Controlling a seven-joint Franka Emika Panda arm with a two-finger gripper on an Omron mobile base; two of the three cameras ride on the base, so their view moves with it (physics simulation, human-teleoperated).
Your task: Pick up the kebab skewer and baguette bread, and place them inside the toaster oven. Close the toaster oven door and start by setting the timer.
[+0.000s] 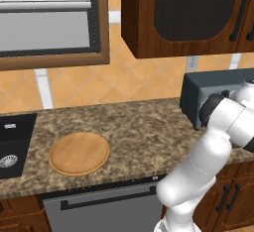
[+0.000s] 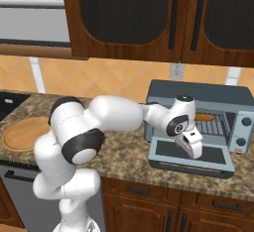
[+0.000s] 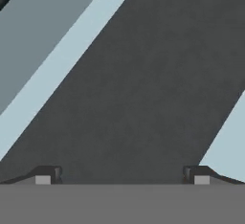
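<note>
1. The pincer [image 2: 192,149] hangs low over the toaster oven door [image 2: 171,150], which lies folded down flat in front of the toaster oven [image 2: 198,91] on the counter [image 2: 124,154]. In the hand view its two fingertips [image 3: 45,176] stand wide apart with nothing between them: released, holding nothing.
2. Directly under the pincer is the door's dark window, with the pale grey frame running past on either side of it in the hand view.
3. Behind and above the pincer, inside the open oven, an orange-brown shape lies on the rack: the baguette bread [image 2: 204,117], by its colour. The kebab skewer I cannot make out in there; the arm covers part of the cavity.
4. Far off to the pincer's left, a round wooden board [image 1: 79,153] sits on the counter with nothing on it, which suggests the loading is done and closing the door comes next.
5. Handling: the door is a stiff, hinged panel, probably light, and will swing up in an arc about its hinge at the oven's foot. Its window is smooth and gives no purchase.
6. Best hold, I judge, is the bar handle along the free edge nearest the robot, or a push from under that edge.
</note>
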